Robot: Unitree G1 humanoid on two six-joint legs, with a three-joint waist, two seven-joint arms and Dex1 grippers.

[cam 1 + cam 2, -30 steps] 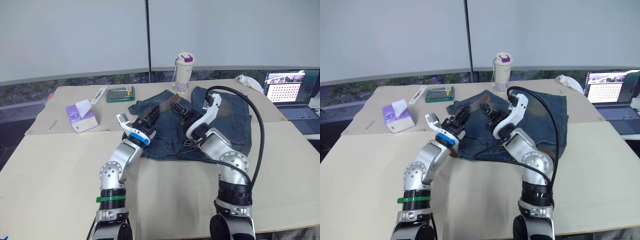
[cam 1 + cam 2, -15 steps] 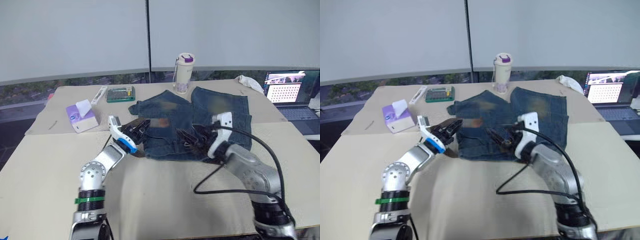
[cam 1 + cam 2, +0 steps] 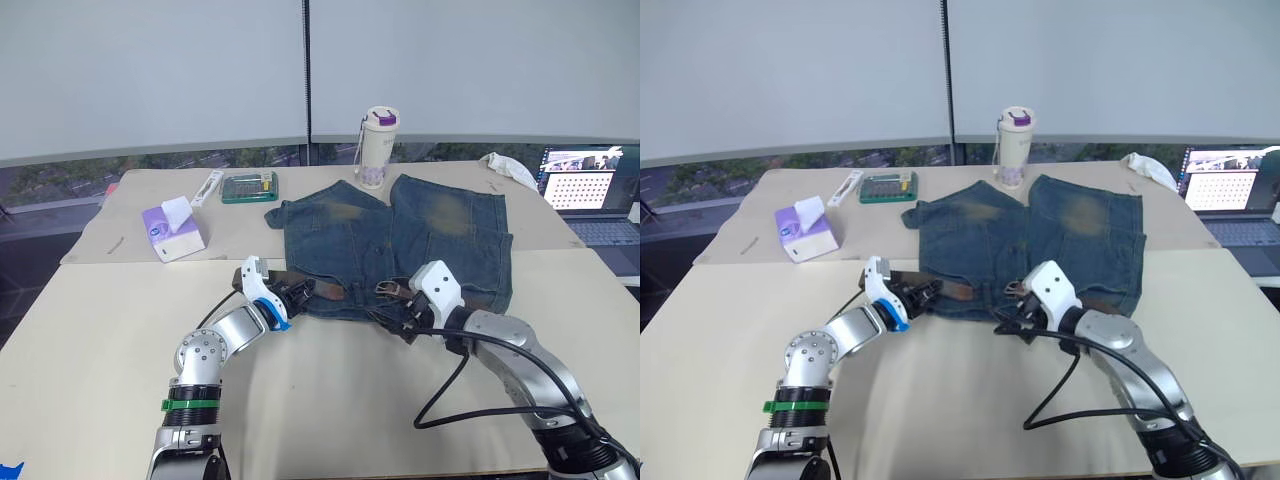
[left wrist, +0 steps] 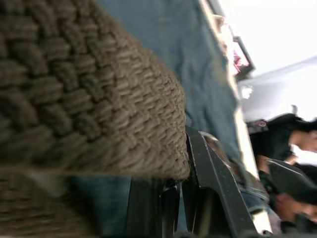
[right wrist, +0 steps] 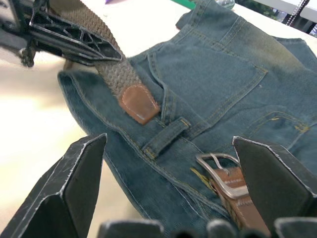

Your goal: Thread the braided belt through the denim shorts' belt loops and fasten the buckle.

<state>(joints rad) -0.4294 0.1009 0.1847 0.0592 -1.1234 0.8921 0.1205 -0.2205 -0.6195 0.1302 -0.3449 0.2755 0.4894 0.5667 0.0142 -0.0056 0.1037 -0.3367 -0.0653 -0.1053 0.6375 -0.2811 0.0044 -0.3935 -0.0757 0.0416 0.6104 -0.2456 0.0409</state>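
Observation:
The denim shorts (image 3: 400, 240) lie flat on the table, waistband toward me. The braided belt (image 5: 111, 69) lies along that waistband. Its brown leather tip (image 5: 136, 103) rests just short of one of the belt loops (image 5: 166, 136). The metal buckle (image 5: 222, 171) sits on the waistband beyond that loop. My left gripper (image 3: 298, 293) is shut on the braided strap, close behind the tip, at the waistband's left end. My right gripper (image 5: 173, 198) hovers open over the waistband near the buckle, holding nothing. Up close, the woven strap (image 4: 89, 99) lies against my left fingers (image 4: 203, 193).
A purple tissue box (image 3: 172, 228) stands at the left. A green tray (image 3: 249, 187) and a lidded cup (image 3: 377, 148) sit behind the shorts. A white cloth (image 3: 508, 168) and a laptop (image 3: 590, 190) are at the far right. A black cable (image 3: 450, 400) trails from my right arm.
Both arms have come down from above the shorts to the waistband at the near edge. My right gripper has opened. The left stays shut on the belt. The camera view has shifted.

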